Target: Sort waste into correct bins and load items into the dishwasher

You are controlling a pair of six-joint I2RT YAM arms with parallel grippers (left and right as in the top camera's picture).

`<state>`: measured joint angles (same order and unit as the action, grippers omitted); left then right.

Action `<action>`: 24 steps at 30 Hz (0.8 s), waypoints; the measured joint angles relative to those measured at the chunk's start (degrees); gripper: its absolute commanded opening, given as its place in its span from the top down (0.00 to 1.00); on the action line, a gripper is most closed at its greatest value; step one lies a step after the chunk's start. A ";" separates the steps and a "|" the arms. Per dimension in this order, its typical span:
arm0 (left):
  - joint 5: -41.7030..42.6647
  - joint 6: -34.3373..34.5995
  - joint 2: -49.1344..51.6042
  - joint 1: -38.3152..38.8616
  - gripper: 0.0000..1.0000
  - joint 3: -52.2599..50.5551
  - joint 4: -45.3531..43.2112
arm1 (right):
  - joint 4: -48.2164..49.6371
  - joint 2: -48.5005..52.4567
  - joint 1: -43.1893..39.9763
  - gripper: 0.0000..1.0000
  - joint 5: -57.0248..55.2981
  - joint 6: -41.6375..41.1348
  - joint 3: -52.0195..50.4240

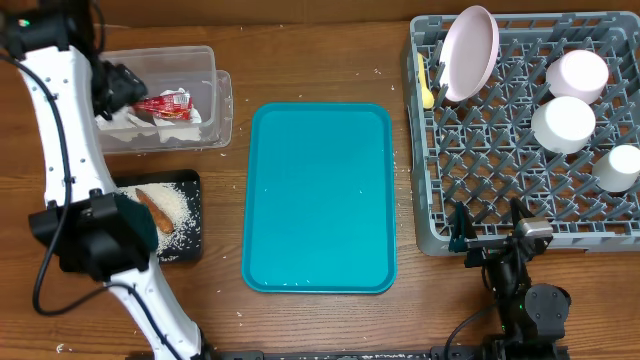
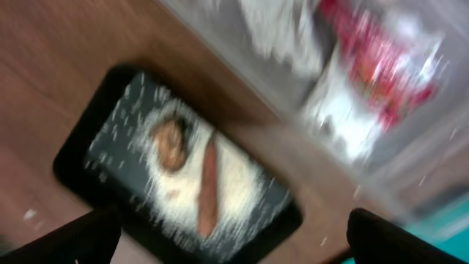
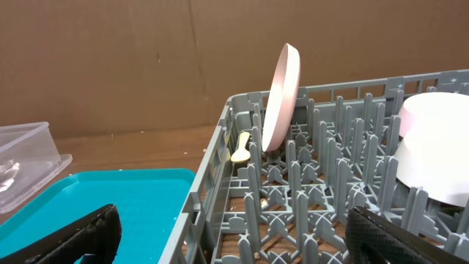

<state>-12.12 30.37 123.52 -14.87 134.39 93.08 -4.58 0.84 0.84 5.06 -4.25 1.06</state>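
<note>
The clear tub at the back left holds crumpled white napkins and a red wrapper. The black tray holds rice and a brown stick. The blurred left wrist view shows the tray with the stick, a brown lump, and the wrapper. My left gripper is open and empty above the tub's left edge. The grey rack holds a plate, spoon, two bowls and a cup. My right gripper is open at the rack's front edge.
A large teal tray lies between the bins and the rack, with nothing on it. A few rice grains lie scattered on the wooden table. In the right wrist view the plate stands upright and the spoon leans by the rack wall.
</note>
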 measured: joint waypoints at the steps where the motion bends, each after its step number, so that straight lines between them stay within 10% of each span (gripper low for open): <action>1: 0.00 -0.70 -1.81 0.28 0.00 -3.04 -0.11 | 0.00 -0.02 0.00 0.00 0.02 0.00 0.00; 24: 9.84 -20.52 -59.43 13.03 0.00 -79.89 -50.77 | -0.07 -0.04 0.02 0.00 0.00 0.02 0.00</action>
<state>-2.28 9.85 64.10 -1.85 54.50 42.30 -4.64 0.80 0.86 5.06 -4.23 1.06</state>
